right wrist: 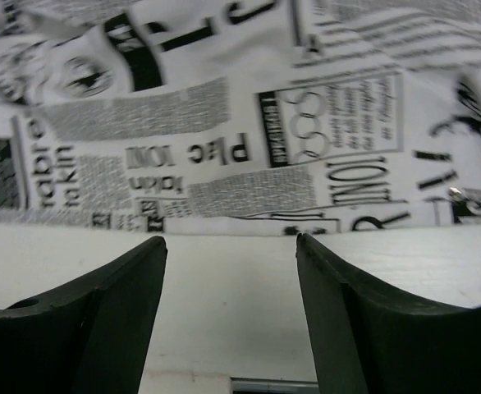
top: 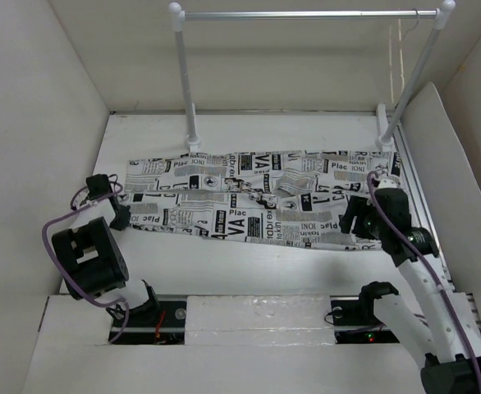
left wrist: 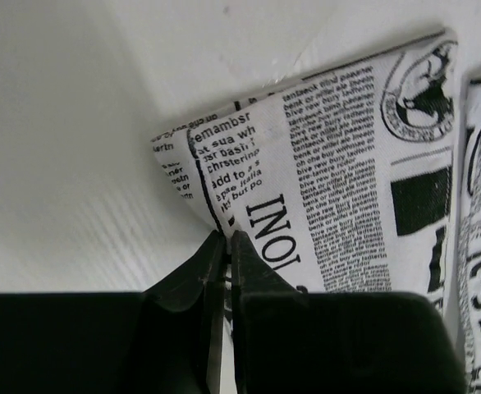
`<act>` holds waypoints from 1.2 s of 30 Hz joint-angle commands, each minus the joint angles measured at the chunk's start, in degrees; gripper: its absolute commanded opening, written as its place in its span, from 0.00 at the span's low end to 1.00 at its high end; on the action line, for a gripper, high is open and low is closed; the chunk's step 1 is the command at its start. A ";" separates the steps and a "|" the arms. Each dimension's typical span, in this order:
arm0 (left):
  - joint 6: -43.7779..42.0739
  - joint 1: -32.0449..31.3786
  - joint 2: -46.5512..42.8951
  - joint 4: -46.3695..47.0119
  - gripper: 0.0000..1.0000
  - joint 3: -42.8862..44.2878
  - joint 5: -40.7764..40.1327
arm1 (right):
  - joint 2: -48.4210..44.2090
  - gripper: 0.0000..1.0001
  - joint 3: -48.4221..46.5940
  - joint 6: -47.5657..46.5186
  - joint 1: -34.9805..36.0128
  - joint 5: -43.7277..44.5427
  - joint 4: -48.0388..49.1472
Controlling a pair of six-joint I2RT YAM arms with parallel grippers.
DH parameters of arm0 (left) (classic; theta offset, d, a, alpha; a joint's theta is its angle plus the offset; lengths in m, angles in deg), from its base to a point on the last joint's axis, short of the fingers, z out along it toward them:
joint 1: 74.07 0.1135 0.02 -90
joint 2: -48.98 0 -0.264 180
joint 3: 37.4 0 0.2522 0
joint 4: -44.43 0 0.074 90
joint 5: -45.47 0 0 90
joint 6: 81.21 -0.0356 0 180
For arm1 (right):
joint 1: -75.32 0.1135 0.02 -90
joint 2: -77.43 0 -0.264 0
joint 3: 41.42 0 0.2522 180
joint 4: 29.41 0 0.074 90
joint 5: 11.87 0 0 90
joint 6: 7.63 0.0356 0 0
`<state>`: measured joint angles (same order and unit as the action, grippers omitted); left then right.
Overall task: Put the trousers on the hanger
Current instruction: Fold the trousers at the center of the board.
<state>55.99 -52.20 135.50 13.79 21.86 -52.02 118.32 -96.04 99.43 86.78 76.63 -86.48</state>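
Note:
The trousers [top: 249, 197], white with black newspaper print, lie flat lengthwise across the table in front of the rail. My left gripper [top: 122, 215] is at their left end. In the left wrist view it [left wrist: 226, 234] is shut on the edge of the trousers [left wrist: 331, 164], whose corner is lifted off the table. My right gripper [top: 354, 220] is at their right end. In the right wrist view it [right wrist: 231, 238] is open and empty over bare table, just short of the near edge of the trousers [right wrist: 224, 123]. The thin cream hanger [top: 400, 57] hangs at the rail's right end.
The metal rail [top: 306, 14] spans the back on two white posts [top: 185, 82] standing just behind the trousers. White walls close in both sides, and a slanted white panel [top: 450, 172] stands at the right. A bare strip of table [top: 249, 267] lies between trousers and arm bases.

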 commanded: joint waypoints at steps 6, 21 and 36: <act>0.00 -0.86 -14.88 0.89 0.00 -6.73 3.97 | 12.36 0.64 0.95 8.95 -15.22 11.86 -2.57; -5.89 -2.36 -22.80 1.77 0.00 -2.70 4.50 | 30.04 0.62 1.14 12.91 -49.78 6.68 12.80; -4.31 -0.07 -21.13 -1.31 0.00 3.71 0.90 | 35.43 0.00 -7.30 3.07 -49.10 5.97 10.27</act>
<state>51.25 -52.70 114.49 11.82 20.74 -47.93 158.36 -99.52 105.42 35.66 80.93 -74.87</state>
